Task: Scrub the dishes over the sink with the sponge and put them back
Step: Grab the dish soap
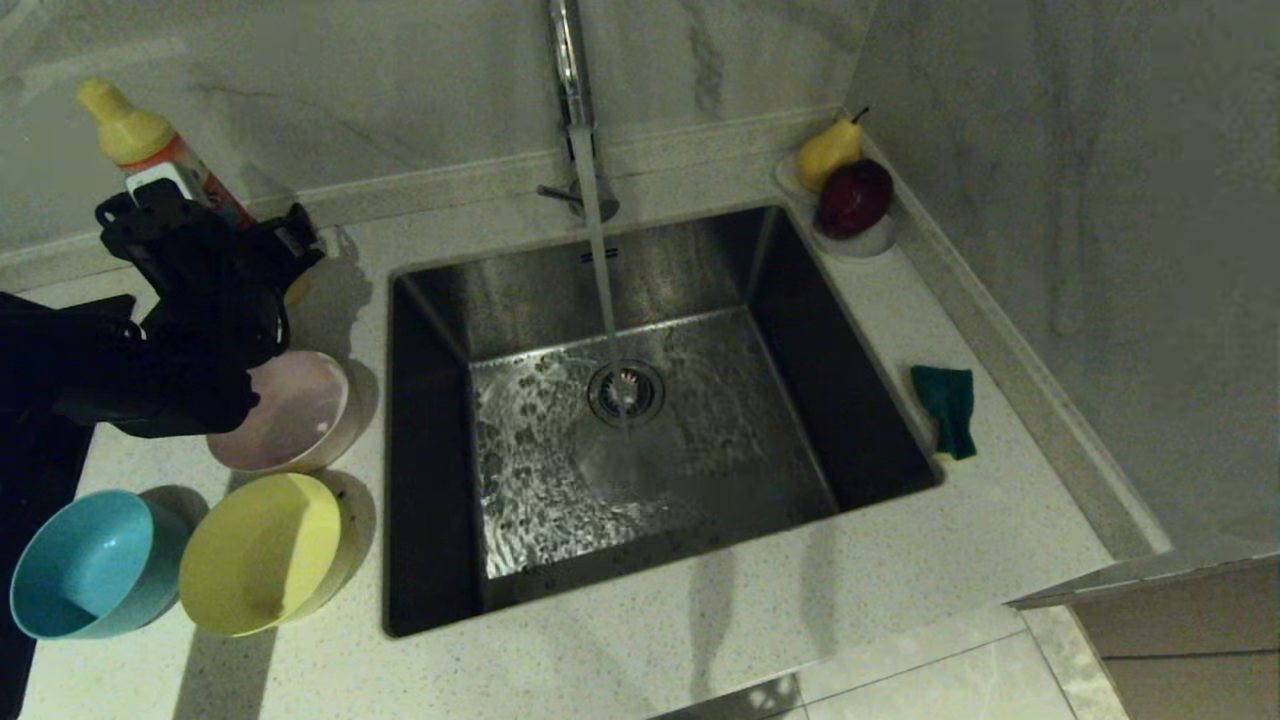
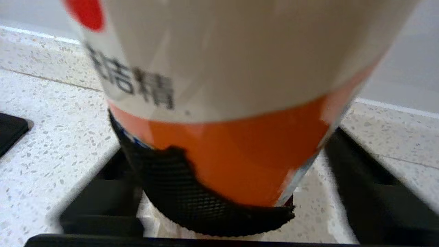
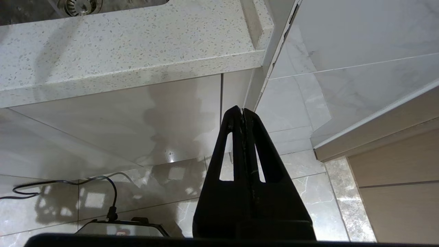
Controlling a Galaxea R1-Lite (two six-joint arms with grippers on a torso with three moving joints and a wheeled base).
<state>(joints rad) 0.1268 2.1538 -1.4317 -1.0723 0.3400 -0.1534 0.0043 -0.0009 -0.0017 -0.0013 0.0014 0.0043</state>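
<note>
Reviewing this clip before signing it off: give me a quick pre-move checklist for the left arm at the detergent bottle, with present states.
1. Detergent bottle between left gripper fingers: ok.
2. Firm grip on bottle: cannot tell.
3. Pink bowl, yellow bowl, blue bowl on counter, beside sink: ok.
4. Sponge lying free on the counter at the sink's other side: ok.
5. Water running from faucet: ok.
6. Right gripper shut, parked out past the counter edge: ok.

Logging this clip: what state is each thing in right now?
Faucet: running into the sink.
Pink bowl, yellow bowl, blue bowl: empty, on the counter.
Sponge: lying untouched right of the sink.
Soap bottle: upright, between the left pincer's fingers.
Right pincer: shut, out past the edge of the counter.
</note>
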